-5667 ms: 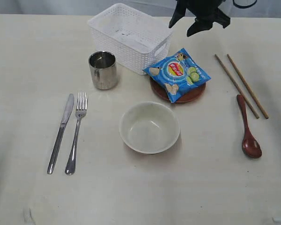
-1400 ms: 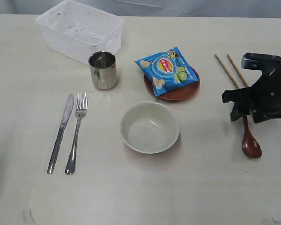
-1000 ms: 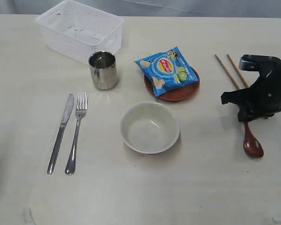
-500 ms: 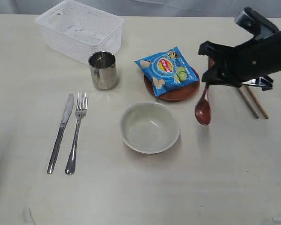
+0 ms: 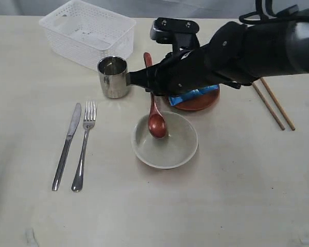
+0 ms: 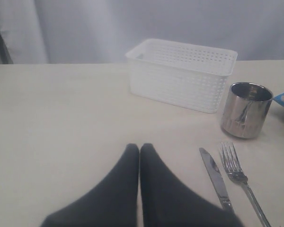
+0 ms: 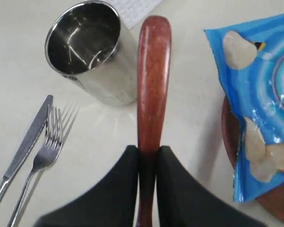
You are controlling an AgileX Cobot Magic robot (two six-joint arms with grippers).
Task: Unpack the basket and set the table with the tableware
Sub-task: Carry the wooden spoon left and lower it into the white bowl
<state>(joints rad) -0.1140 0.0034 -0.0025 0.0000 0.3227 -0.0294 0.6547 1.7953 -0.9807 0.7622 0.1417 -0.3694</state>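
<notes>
Spoon (image 5: 157, 125), wooden, lifted away from chopsticks (image 5: 277, 103); my R gripper (image 7: 146, 151) pinches its handle, head hanging below over cream bowl (image 5: 184, 150). L gripper (image 6: 139, 152) pressed together. Placing next.

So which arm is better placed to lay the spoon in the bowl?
Right. The right pincer is shut on the wooden spoon, whose head hangs over the bowl. The left pincer is shut and empty, off near the knife.

One basket (image 5: 77, 51), cup (image 5: 113, 77), knife (image 5: 67, 145), fork (image 5: 83, 146), bowl (image 5: 184, 153), spoon (image 5: 157, 123), plate (image 5: 195, 104), bag (image 5: 193, 93); two chopsticks (image 5: 281, 108).
</notes>
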